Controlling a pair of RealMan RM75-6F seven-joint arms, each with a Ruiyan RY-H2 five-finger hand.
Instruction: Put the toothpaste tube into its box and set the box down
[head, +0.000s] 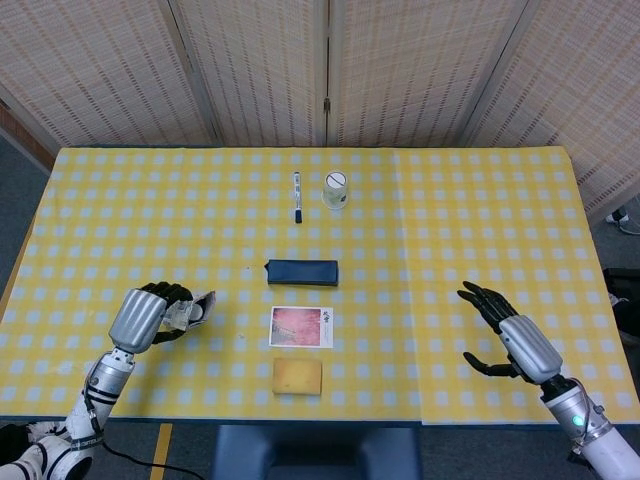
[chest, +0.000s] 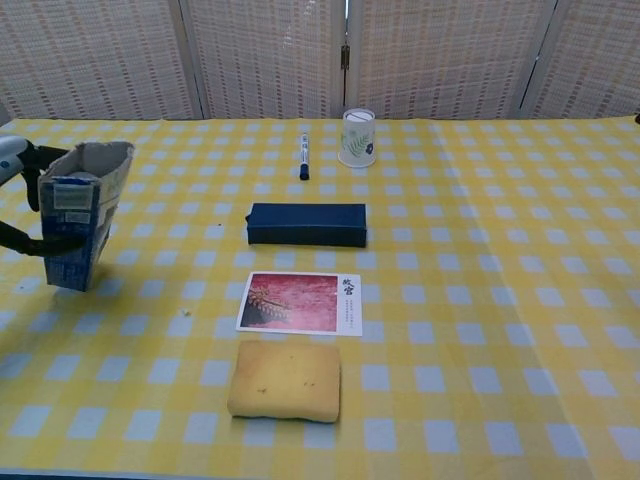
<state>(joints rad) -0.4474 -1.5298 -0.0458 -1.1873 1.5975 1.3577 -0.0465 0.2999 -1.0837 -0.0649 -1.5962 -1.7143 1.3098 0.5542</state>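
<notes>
While the left hand (head: 140, 318) sits low at the near left of the table (head: 480, 200), its fingers (head: 172, 293) are wrapped round the box (chest: 82, 212), which stands nearly upright with its open mouth tipped up and slightly toward the middle of the table. In the chest view a dark finger crosses the box's lower front and another curls behind its top rim, so the box sits between them, and its bottom end is at or just above the cloth; I cannot tell if it touches. Something pale shows inside the mouth in the head view, but I cannot tell whether it is the tube. To the right of the box, well apart, lie a dark case (head: 302, 272), a card (head: 301, 327) just in front of it, and a sponge (head: 298, 376) nearest the edge. Farther back stand a marker (head: 297, 196) and a paper cup (head: 335, 190) side by side. Over at the near right, the right hand (head: 515, 340) hangs above the cloth with its fingers spread wide and holding nothing, far from everything else.
</notes>
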